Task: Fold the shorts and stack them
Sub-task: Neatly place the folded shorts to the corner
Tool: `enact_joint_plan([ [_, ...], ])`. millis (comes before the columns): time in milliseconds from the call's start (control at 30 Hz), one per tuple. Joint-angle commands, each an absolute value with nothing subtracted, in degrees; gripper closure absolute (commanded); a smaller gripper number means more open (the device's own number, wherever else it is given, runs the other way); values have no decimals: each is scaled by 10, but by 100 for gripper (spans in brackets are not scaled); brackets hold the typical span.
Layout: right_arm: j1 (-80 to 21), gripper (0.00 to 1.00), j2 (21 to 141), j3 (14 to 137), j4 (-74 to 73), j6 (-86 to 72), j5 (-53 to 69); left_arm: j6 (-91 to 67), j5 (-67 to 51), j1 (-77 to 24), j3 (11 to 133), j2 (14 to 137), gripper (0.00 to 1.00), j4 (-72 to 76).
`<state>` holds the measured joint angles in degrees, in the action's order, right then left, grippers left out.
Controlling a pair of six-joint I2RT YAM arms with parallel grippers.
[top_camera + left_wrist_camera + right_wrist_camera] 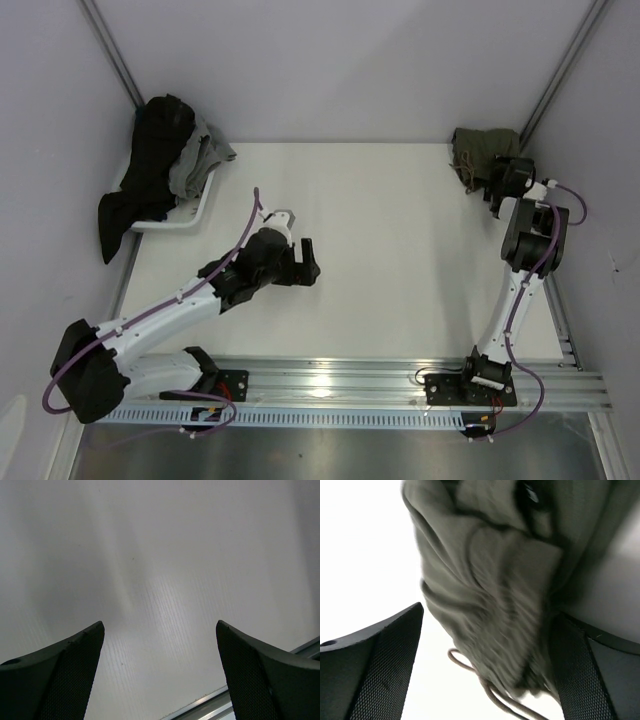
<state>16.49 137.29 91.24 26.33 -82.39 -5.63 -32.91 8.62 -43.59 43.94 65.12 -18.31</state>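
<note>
Shorts (482, 148) lie bunched in the far right corner of the tabletop (390, 240), right gripper (490, 612) spread wide around the fabric; left gripper (160, 625) gapes open mid-tabletop.

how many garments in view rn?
3: olive shorts bunched in the far right corner; black garment draped over the white tray far left; grey garment beside it. More may be hidden underneath.
</note>
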Motion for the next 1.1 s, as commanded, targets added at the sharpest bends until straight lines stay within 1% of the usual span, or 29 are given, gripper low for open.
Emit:
enact_joint_plan([
  [0, 182, 0, 1272, 854, 199, -771, -61, -318, 86, -432, 454, 606, 6, -191],
  [67, 192, 1, 1220, 790, 199, -743, -37, -316, 88, -432, 451, 580, 6, -200],
  [100, 199, 1, 1165, 775, 164, -725, -32, -316, 91, -432, 449, 570, 6, -208],
  [133, 200, 1, 1138, 762, 143, -703, -28, -315, 91, -432, 446, 560, 6, -213],
  [167, 200, 1, 1113, 750, 89, -636, -12, -313, 91, -432, 440, 538, 6, -215],
  [200, 193, 0, 1060, 748, 52, -600, -15, -310, 94, -432, 435, 527, 6, -219],
  [233, 187, 0, 1032, 740, 24, -565, -23, -309, 96, -432, 430, 514, 6, -221],
  [267, 180, 0, 1002, 723, 15, -496, -20, -308, 98, -432, 426, 503, 6, -222],
  [300, 167, 1, 968, 672, 12, -470, -14, -308, 107, -432, 417, 479, 6, -228],
  [333, 162, 1, 894, 640, 15, -452, -9, -311, 108, -432, 414, 466, 6, -229],
  [367, 156, 1, 852, 605, 35, -414, 27, -321, 110, -432, 410, 454, 5, -234],
  [400, 149, 0, 809, 537, 38, -399, 39, -327, 113, -432, 402, 428, 6, -238],
  [433, 132, 0, 725, 507, 34, -387, 48, -331, 119, -432, 400, 416, 6, -242],
  [533, 95, 1, 605, 407, 4, -351, 66, -342, 134, -432, 381, 372, 6, -253],
  [567, 88, 0, 531, 385, -16, -346, 77, -345, 140, -432, 376, 362, 6, -266],
  [633, 66, 1, 458, 331, -49, -336, 85, -347, 149, -432, 369, 334, 6, -277],
  [667, 59, 1, 387, 314, -77, -335, 86, -352, 152, -432, 368, 324, 6, -292],
  [733, 44, 0, 316, 283, -97, -332, 88, -360, 155, -432, 361, 294, 6, -308],
  [767, 34, 0, 252, 261, -126, -331, 83, -372, 156, -432, 355, 282, 6, -311],
  [900, 25, 1, 138, 217, -180, -299, 63, -383, 155, -435, 280, 215, 6, -269],
  [933, 25, 1, 125, 210, -189, -290, 61, -384, 166, -435, 263, 202, 6, -261],
  [967, 25, 1, 116, 197, -195, -287, 63, -381, 179, -435, 220, 178, 6, -243],
  [1067, 24, 1, 96, 175, -182, -284, 95, -374, 198, -435, 170, 138, 6, -233],
])
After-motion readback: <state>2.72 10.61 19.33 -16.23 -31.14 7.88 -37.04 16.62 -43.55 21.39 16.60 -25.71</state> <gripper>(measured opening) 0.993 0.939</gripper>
